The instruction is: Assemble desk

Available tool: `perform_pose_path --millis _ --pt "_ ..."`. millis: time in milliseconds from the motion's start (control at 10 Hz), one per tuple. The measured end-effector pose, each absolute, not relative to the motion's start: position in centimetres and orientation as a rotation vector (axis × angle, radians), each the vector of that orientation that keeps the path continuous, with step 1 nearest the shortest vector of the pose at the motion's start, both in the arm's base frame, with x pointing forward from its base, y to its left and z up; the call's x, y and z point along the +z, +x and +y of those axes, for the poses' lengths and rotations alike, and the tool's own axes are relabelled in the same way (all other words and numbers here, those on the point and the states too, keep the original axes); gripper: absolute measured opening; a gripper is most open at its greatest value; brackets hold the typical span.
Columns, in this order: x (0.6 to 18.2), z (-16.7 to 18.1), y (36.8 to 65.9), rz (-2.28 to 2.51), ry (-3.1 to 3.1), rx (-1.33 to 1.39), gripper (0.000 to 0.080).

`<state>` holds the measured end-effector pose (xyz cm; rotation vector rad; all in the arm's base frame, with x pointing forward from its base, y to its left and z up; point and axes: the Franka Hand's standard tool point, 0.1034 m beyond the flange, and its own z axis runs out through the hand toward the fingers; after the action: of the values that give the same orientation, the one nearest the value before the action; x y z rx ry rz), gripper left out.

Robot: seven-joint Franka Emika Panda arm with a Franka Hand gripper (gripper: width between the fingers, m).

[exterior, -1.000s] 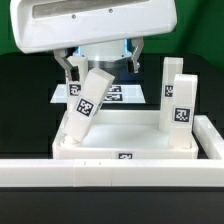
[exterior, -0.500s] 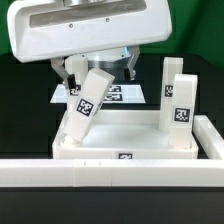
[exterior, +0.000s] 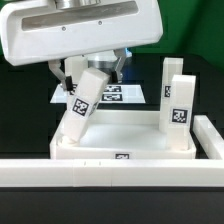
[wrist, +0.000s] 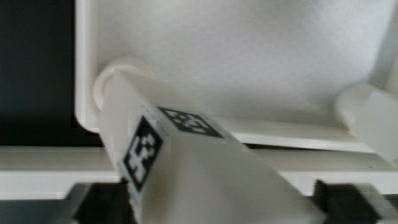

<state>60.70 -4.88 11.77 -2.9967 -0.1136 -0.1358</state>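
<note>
Change: since a second ago I see the arm lower, fingers drawn in on the tilted leg [exterior: 84, 103], which stands much as it did.
Gripper [exterior: 90, 68]: jaws still closing on the tilted leg's upper end, one finger each side.
Tilted leg: foot in the tabletop [exterior: 130, 135] corner socket at the exterior view's left, top leaning toward the exterior view's right.
Upright legs [exterior: 178, 96]: two, at the tabletop's other end, tags facing the exterior camera.
Front wall [exterior: 110, 172]: along the tabletop's near edge.
Marker board [exterior: 125, 95]: behind the tabletop.
</note>
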Motion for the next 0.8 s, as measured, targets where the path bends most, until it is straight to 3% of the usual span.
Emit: perform_pose_path --millis 300,800 --pt "12.5 -6.0 61.0 -0.184 -2.999 -0.173 0.0337" --pt "12.9 -7.2 60.9 -0.294 -2.992 -0.204 0.0318"
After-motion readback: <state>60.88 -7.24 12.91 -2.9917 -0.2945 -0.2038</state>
